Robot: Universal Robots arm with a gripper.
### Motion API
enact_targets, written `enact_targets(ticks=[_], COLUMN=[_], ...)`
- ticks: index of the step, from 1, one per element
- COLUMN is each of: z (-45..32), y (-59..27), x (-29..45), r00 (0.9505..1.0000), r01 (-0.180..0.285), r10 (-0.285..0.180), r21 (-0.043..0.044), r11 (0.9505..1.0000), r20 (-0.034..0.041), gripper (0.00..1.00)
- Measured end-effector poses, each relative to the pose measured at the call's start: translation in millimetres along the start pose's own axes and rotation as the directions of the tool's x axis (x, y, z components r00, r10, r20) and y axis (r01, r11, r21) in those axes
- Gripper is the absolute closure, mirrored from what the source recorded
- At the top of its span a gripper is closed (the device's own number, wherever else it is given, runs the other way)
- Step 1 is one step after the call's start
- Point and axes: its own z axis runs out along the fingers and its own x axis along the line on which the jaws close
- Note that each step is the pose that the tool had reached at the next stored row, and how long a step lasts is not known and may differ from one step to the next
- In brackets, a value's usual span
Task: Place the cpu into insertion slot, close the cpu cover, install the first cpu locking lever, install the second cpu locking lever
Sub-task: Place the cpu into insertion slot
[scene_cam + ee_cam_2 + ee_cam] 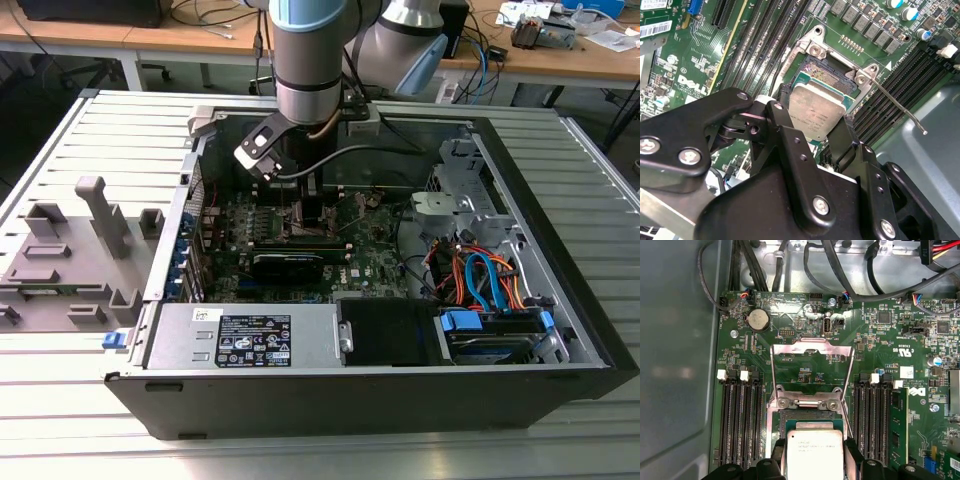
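First wrist view, cover (790,347) up, cpu (813,452) gripped

Bright, even overhead light pales the slatted bench (60,420) in the exterior view; the computer case (350,400) interior sits shaded. Glare whitens a patch of the circuit board (790,307) in the first wrist view; in both wrist views the cpu (816,114) (813,452) gleams softly.
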Motion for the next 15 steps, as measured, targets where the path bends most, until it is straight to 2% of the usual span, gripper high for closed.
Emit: enact_targets(ticks=[7,11,15], z=[0.9,5.9,7.8], y=[0.0,-0.1,-0.2], x=[0.5,3.9,4.5], r00=[1.0,1.0,1.0], r01=[0.0,0.0,0.0], r10=[0.0,0.0,0.0], r21=[-0.0001,-0.0001,0.0], r11=[1.0,1.0,1.0], r20=[-0.0002,0.0005,0.0006], gripper=[0.45,0.45,0.45])
